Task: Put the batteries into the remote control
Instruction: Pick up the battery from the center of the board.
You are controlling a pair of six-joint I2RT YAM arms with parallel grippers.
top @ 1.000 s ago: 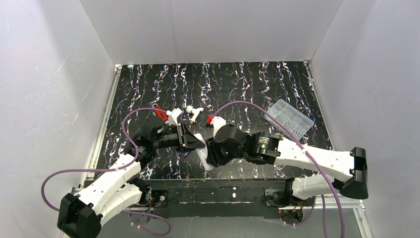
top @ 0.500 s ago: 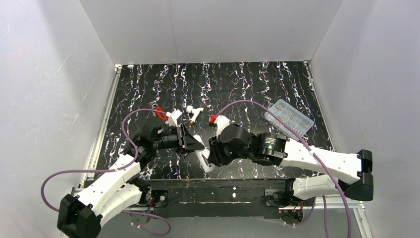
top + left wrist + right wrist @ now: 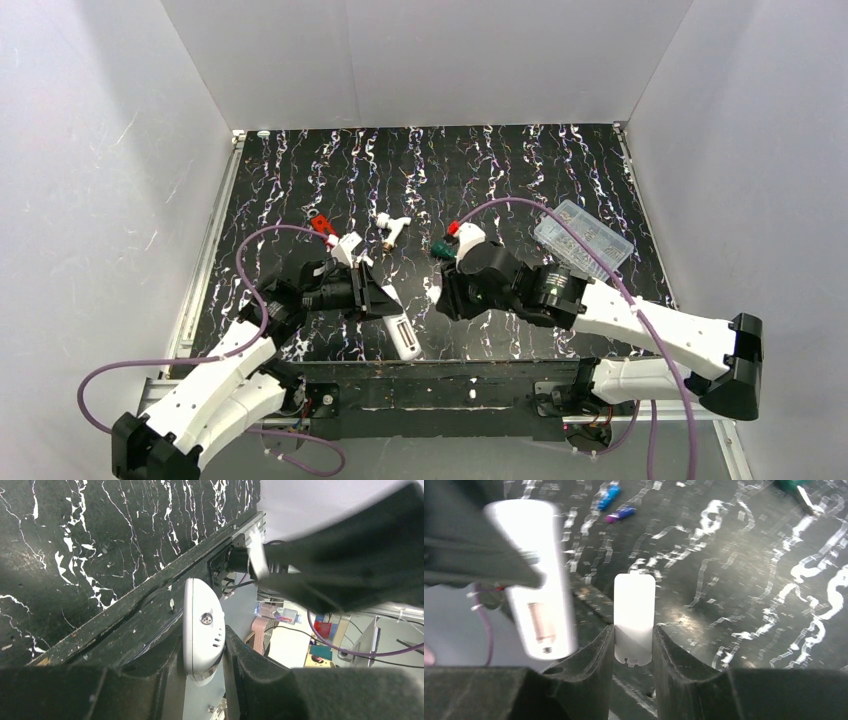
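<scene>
Slim white plastic remote control [image 3: 202, 615] may drop.
Left hand [image 3: 202, 652] clamps just its end; right hand [image 3: 634, 635] pinches flat white cover [image 3: 634, 600].

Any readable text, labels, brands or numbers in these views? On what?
No text is readable in any view.
Slim white plastic remote control: small grey marks only, no letters legible.
Flat white plastic cover: blank.
Shiny blue battery and purple battery: too small to read.
Background bottle label: blurred, unreadable.
</scene>
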